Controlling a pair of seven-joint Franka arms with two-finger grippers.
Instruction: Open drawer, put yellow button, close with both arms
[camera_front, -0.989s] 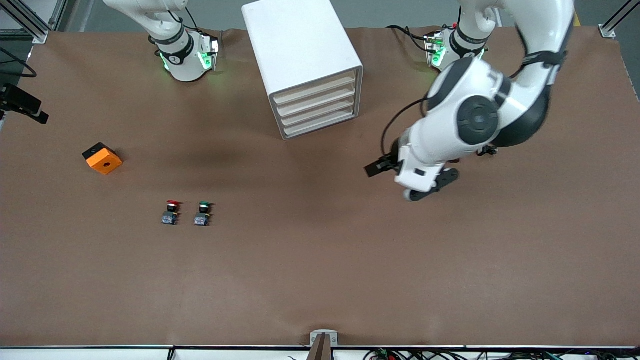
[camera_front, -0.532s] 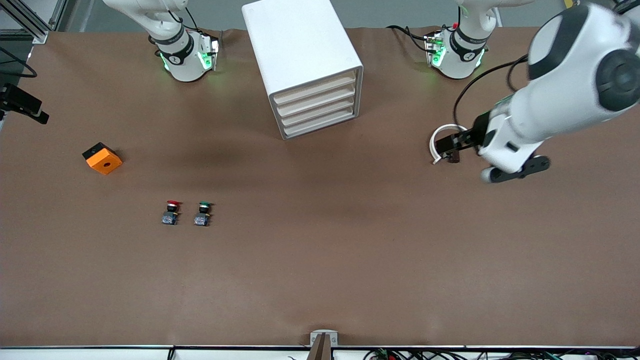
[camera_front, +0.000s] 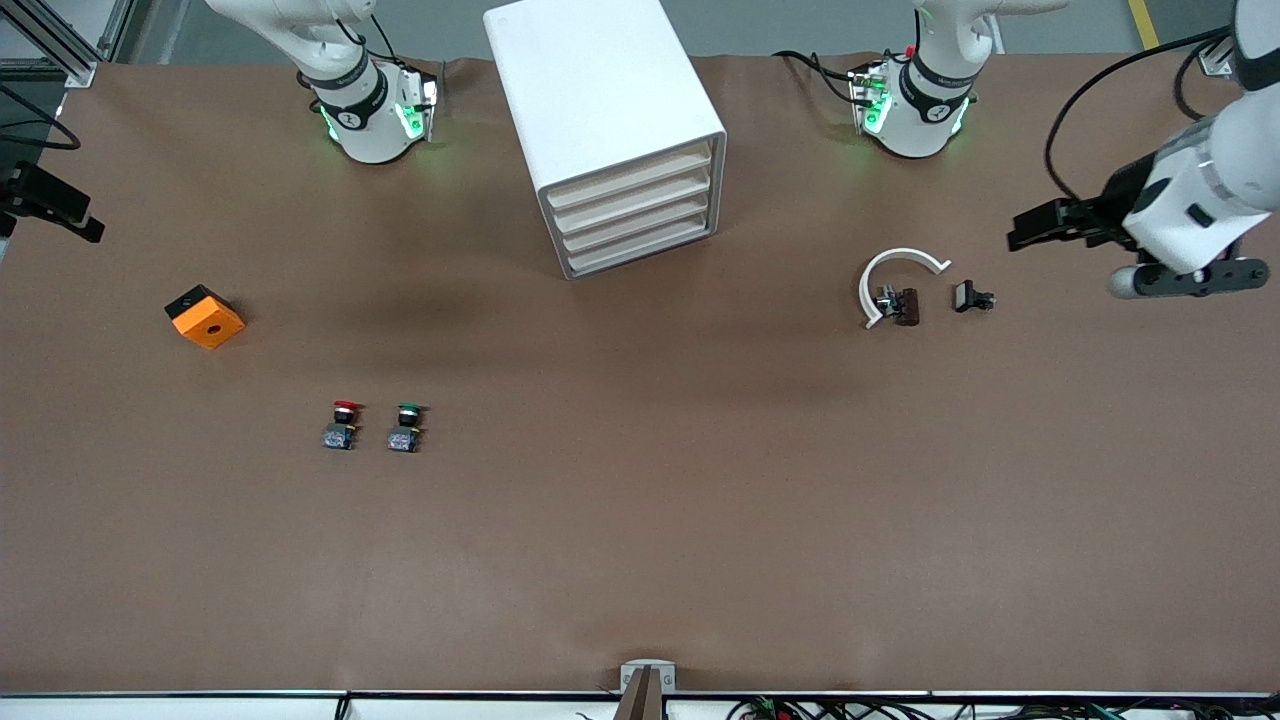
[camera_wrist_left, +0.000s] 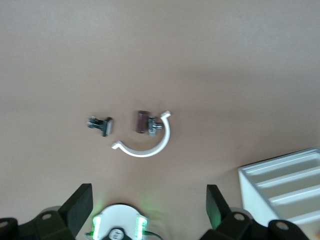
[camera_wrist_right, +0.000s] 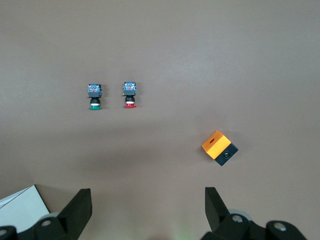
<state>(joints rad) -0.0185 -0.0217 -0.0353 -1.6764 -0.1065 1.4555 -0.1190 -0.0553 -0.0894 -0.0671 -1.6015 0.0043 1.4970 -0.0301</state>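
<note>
The white cabinet (camera_front: 600, 100) stands between the two arm bases. Its uppermost drawer (camera_front: 632, 177) is shut, like the three below it. The yellow button is not in view. My left gripper (camera_front: 1032, 227) is open and empty, up in the air at the left arm's end of the table. In the left wrist view its fingers (camera_wrist_left: 80, 200) stand wide apart and the cabinet (camera_wrist_left: 280, 185) shows at the edge. My right gripper (camera_wrist_right: 147, 200) is open and empty, high over the table, and shows at the far left edge of the front view.
A red-capped button (camera_front: 343, 424) and a green-capped button (camera_front: 405, 426) stand side by side. An orange block (camera_front: 205, 316) lies toward the right arm's end. A white curved piece (camera_front: 893, 266) and a small dark part (camera_front: 971, 297) lie under the left arm.
The left arm has swung from over the middle of the table to the left arm's end, uncovering the white curved piece and the small dark part. Nothing on the table moved.
</note>
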